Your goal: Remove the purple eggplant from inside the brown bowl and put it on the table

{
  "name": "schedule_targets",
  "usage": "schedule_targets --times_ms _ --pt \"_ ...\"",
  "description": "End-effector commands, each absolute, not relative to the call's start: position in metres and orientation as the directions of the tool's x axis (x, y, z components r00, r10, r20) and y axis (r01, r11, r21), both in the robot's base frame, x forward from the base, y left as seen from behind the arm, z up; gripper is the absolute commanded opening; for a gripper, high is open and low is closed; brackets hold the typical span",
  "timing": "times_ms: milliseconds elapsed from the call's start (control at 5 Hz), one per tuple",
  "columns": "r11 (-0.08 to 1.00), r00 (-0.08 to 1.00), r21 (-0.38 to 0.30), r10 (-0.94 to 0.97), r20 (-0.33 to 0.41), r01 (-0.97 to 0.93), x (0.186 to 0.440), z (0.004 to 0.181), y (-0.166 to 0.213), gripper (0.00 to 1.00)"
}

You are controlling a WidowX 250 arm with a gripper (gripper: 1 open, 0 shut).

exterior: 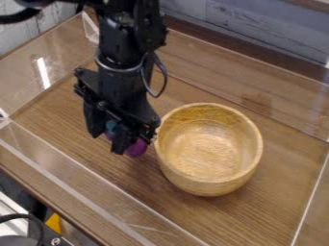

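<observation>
The purple eggplant (134, 147) hangs between the fingers of my gripper (126, 137), just left of the brown bowl (209, 146) and low over the table (77, 144). Only its lower purple end shows below the black fingers. The gripper points straight down and is shut on the eggplant. The bowl's light wooden inside is empty. Whether the eggplant touches the tabletop cannot be told.
Clear acrylic walls (77, 192) edge the tabletop in front and at the left. The black arm (122, 38) rises from the gripper toward the back. Bare wood lies left of the gripper and behind the bowl.
</observation>
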State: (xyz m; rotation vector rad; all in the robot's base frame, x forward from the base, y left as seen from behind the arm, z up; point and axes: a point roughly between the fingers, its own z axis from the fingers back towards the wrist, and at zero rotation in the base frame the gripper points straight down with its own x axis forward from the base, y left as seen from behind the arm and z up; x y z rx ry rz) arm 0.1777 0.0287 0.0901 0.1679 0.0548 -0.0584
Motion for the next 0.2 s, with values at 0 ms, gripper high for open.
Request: schedule_targets --times_ms 0 --pt "0.978 0.993 0.177 -0.108 -0.037 0.113 0.1872 0.0822 0.0402 0.0"
